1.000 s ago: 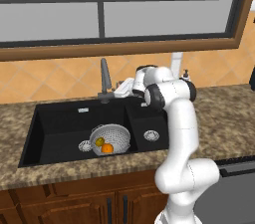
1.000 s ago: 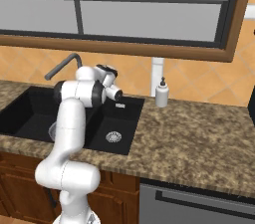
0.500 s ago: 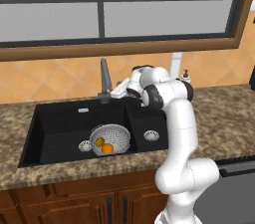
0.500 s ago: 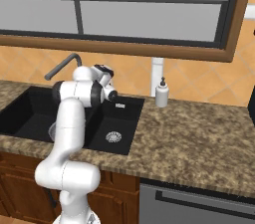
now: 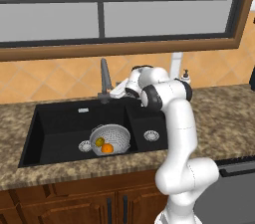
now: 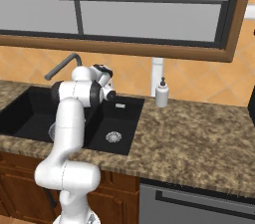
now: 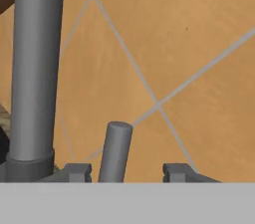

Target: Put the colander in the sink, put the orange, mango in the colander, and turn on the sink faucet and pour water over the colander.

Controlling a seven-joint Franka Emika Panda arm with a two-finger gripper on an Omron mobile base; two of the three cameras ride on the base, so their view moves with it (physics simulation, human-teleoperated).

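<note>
Here the gripper (image 7: 127,172) straddles the lever (image 7: 115,151), jaws apart, not clenched; the sink faucet (image 7: 35,68) rises just left, tiled wall (image 7: 189,44) ahead.

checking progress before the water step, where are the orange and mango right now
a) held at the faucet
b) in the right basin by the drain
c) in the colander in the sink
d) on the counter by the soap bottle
c, the left base view shows the orange and mango lying together inside the colander, which sits in the left basin of the sink.
</note>
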